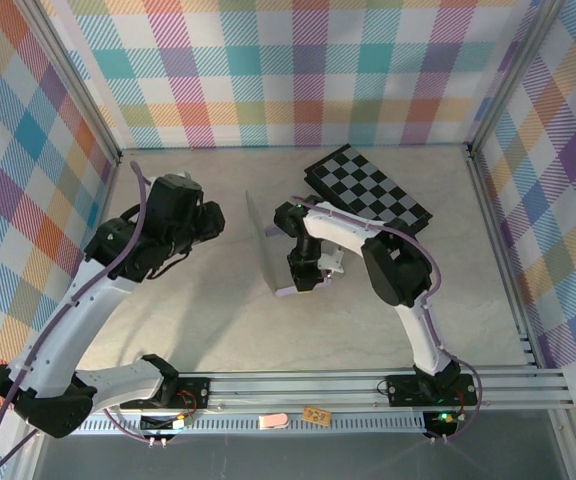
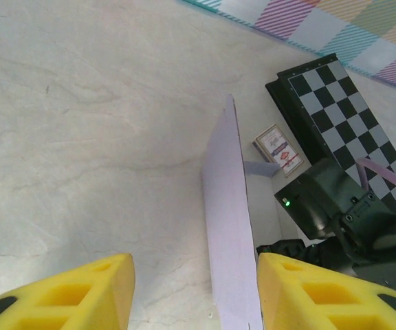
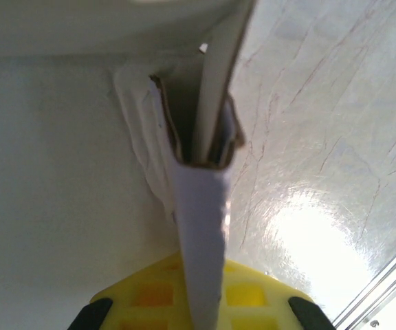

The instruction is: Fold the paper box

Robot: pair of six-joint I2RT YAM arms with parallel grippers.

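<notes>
As right fingers (image 3: 249,297) pinch one paper box (image 1: 264,245), one checkerboard (image 1: 373,190) lies behind — flat.

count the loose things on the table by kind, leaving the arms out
paper box: 1
checkerboard: 1
card pack: 1
total: 3

Overhead light: bright and even, falling from above; short soft shadows on the table (image 1: 218,320).
Overhead sharpness: crisp across the frame.
Left wrist view: evenly lit, matte, mostly sharp; bottom edge slightly soft.
Right wrist glare: white hotspot on the table at lower right.
Right wrist focus: the paper box (image 3: 201,227), close to the lens, is blurred; upper left is dim grey.
</notes>
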